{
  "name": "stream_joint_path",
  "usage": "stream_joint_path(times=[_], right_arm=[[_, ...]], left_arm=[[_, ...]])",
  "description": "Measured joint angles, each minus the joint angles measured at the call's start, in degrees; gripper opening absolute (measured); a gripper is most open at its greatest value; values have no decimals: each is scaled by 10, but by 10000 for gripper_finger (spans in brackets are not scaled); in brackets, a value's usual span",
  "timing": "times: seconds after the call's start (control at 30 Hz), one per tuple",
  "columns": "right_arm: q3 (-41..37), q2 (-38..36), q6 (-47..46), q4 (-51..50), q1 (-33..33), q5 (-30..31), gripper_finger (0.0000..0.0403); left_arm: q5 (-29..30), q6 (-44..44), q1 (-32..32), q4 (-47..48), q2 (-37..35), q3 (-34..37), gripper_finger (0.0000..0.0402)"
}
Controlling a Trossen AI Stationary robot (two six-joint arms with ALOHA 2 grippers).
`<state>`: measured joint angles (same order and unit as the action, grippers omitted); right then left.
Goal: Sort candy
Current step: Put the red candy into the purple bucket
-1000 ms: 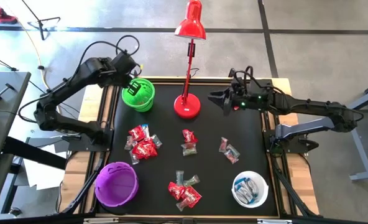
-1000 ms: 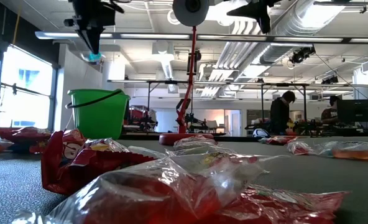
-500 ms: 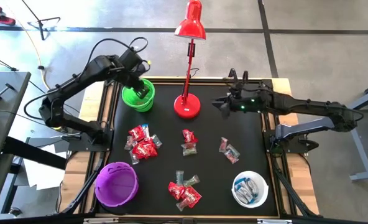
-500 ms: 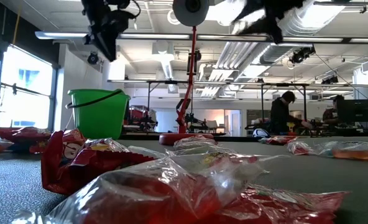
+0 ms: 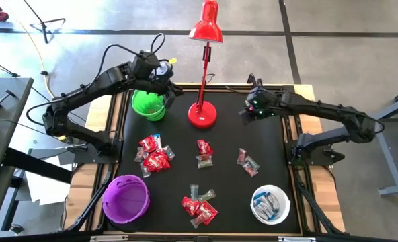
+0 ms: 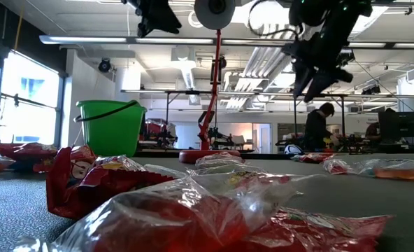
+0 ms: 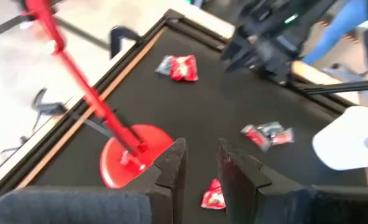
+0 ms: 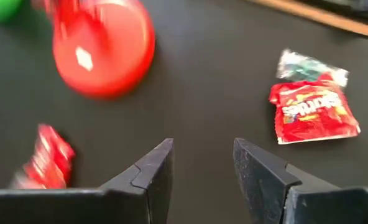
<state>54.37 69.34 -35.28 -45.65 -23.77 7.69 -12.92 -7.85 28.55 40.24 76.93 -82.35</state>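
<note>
With its jaws now parted and empty, the left gripper has swung away from the green bowl it hung over a second ago and sits above the bowl's far rim, near the red lamp. That suggests one sweet has just been dropped off. The right gripper, fingers spread and holding nothing, has turned down over the mat's far right side. The candy lies in scattered clusters across the black mat, between the purple bowl and white bowl, so most sorting appears undone.
</note>
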Motion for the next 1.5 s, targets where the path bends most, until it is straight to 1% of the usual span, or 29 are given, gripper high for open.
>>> stream_joint_path(times=[0.1,0.2,0.3,0.4,0.47,0.73,0.97,1.03,1.13,1.2,1.3,1.4,1.5], right_arm=[[0,33,75,-19,-18,-50,160],[0,63,93,-60,-38,-61,160],[0,93,86,-86,-71,-60,160],[0,120,71,-84,-111,-58,160],[0,133,60,-76,-136,-46,160],[0,143,26,-30,-215,-31,160],[0,157,26,-37,-285,-48,160],[-4,168,27,-31,-300,-66,160],[-22,187,31,-7,-312,-108,160],[-35,201,32,13,-313,-123,160],[-51,221,32,44,-313,-121,160],[-51,223,24,62,-302,-105,160],[-50,223,22,76,-297,-117,160]], left_arm=[[-19,5,-1,-9,0,0,74],[-19,5,-1,-8,0,0,74],[-19,6,-1,-8,0,0,74],[-16,19,3,-8,0,0,74],[-16,20,8,-8,0,0,74],[-14,29,31,-8,-7,0,74],[-14,52,46,-8,-25,0,74],[-14,56,49,-9,-29,0,74],[-14,63,49,-11,-36,0,74],[-14,68,49,-11,-41,0,74],[-14,70,49,-11,-47,0,74],[-13,70,49,-12,-50,0,74],[-12,70,49,-11,-50,0,74]])
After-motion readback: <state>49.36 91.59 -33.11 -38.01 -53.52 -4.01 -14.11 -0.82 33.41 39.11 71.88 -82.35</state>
